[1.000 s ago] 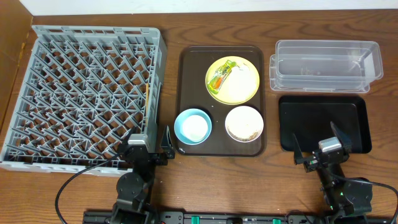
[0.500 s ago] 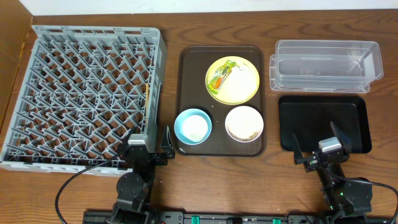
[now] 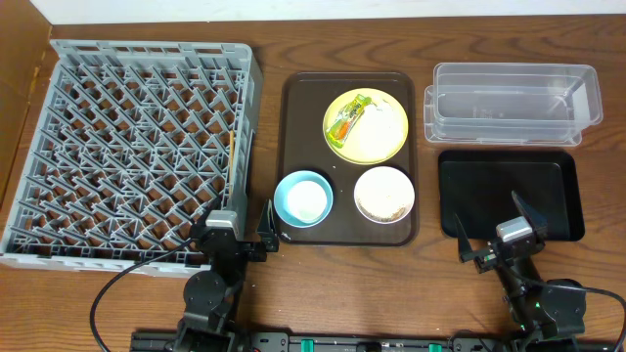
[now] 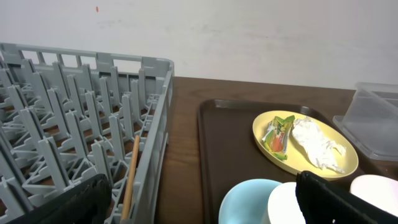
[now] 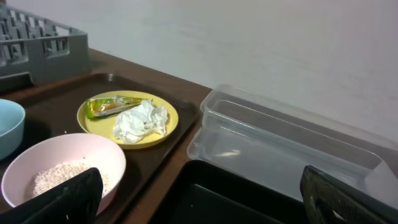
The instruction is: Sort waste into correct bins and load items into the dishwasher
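Change: the left gripper (image 3: pixel 235 221) sits slightly further right than half a second ago, nearer the serving tray's (image 3: pixel 290 147) corner. The right gripper (image 3: pixel 489 219) sits slightly further left and lower. Everything on the counter (image 3: pixel 342 284) lies as before.
Left arm: low at the near edge of the counter, between the dish rack's (image 3: pixel 137 147) near right corner and the serving tray, pointing toward the far side. Its gripper is spread wide and holds nothing.
Right arm: low at the near edge, just in front of the black tray (image 3: pixel 509 191), pointing away and a little left. Its gripper is spread wide and empty.
Dish rack: grey, on the left of the counter, its pegs bare of dishes.
Serving tray: dark brown, in the middle, carrying all three dishes.
Clear tub: (image 3: pixel 509 98) far right, just behind the black tray.
Black tray: near right, flat on the counter.
Plate: (image 3: pixel 386 137) pale yellow, at the far right of the serving tray.
White bowl: (image 3: pixel 356 194) near right corner of the serving tray, beside the blue bowl.
Blue bowl: (image 3: pixel 282 196) near left corner of the serving tray.
Wrapper: (image 3: pixel 344 122) on the plate's left part, touching a crumpled white paper scrap (image 3: pixel 370 112).
Grains: (image 3: pixel 383 200) heaped inside the white bowl.
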Controlling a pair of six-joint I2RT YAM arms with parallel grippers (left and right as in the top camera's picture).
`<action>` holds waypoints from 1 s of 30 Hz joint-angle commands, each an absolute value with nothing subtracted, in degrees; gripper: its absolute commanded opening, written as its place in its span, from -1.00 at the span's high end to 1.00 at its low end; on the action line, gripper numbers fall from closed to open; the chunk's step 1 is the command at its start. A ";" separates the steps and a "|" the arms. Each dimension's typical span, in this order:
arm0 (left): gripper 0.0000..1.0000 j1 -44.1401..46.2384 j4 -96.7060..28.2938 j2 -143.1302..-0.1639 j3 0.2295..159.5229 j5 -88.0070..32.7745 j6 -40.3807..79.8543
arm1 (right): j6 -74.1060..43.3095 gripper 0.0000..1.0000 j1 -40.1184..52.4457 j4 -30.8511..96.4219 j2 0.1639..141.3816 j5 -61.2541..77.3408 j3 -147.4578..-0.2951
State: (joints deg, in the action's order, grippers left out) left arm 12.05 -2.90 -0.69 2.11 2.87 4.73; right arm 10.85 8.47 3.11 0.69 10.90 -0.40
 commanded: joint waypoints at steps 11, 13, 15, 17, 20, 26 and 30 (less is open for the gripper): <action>-0.90 11.81 -3.53 -0.60 0.47 2.02 5.08 | 7.73 -0.98 8.21 3.18 0.64 12.27 -0.32; -0.90 11.81 -3.60 -0.60 0.69 1.87 5.10 | 7.14 -0.98 8.21 3.18 0.64 12.29 -0.32; -0.90 11.81 -3.60 -0.60 1.58 1.85 5.26 | 5.02 -0.99 8.21 3.14 0.64 12.32 -0.34; -0.90 11.81 -3.92 -0.62 3.09 1.89 5.23 | 1.98 -0.98 8.21 3.20 0.67 12.40 -0.67; -0.90 11.81 -4.43 -1.08 5.80 1.65 5.34 | 1.04 -0.98 8.21 3.20 0.89 14.24 -2.24; -0.90 11.81 -14.28 -10.48 18.17 1.69 8.80 | -2.20 -0.99 8.21 3.42 8.73 15.35 -10.35; -0.90 11.81 -23.81 -21.67 30.15 1.34 8.93 | -2.85 -0.99 8.21 4.91 21.04 17.19 -19.62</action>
